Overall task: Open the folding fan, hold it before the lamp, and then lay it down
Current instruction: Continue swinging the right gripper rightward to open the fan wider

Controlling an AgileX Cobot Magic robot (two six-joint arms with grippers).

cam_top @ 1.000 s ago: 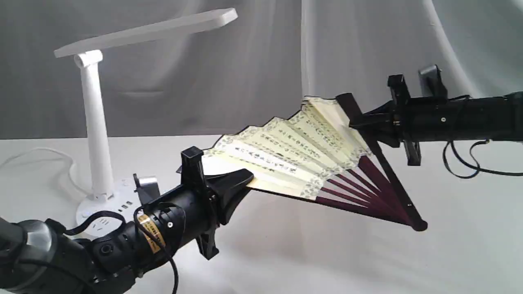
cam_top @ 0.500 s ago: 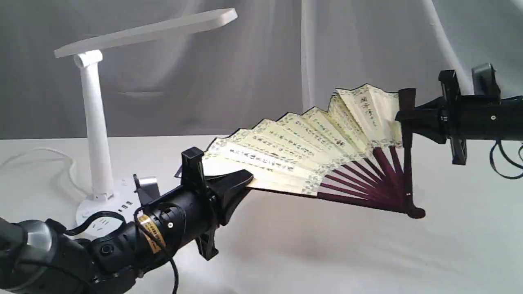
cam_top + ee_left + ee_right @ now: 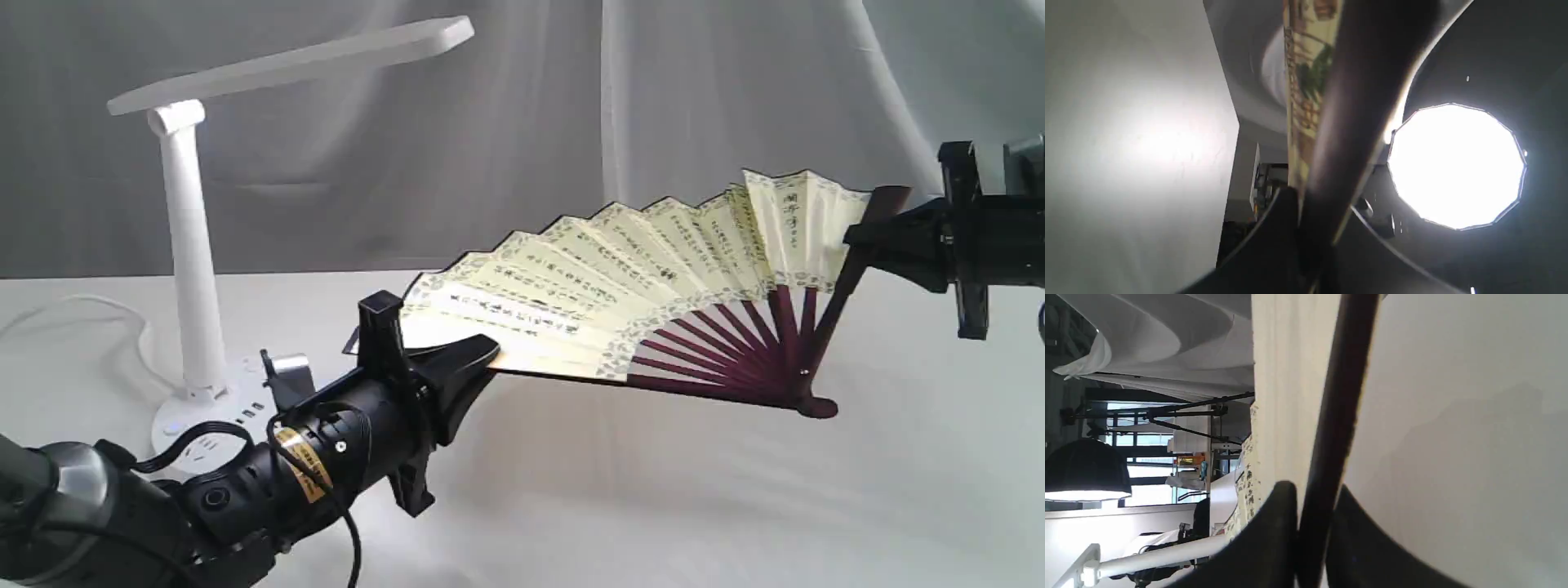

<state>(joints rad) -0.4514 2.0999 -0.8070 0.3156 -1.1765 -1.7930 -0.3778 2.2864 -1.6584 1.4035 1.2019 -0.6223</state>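
The folding fan point(image 3: 637, 302) hangs spread above the white table, cream pleats with black calligraphy and dark maroon ribs meeting at a pivot low on the right. My left gripper point(image 3: 488, 359) is shut on its left guard point(image 3: 1347, 122). On the right, my right gripper point(image 3: 853, 237) is shut on the other guard point(image 3: 1337, 404), beside the pale leaf point(image 3: 1282, 396). The white lamp point(image 3: 192, 245) stands at the far left, its long flat head point(image 3: 294, 61) reaching over toward the middle. The fan sits to the right of the lamp and below its head.
The lamp's round base point(image 3: 204, 416) with sockets and its white cord point(image 3: 73, 314) lie at the left of the table. Grey and white drapes point(image 3: 653, 106) hang behind. A bright studio light point(image 3: 1455, 165) shows in the left wrist view.
My right gripper has swung right with its guard, spreading the fan wider. The pivot has risen a little. The left gripper has stayed put.
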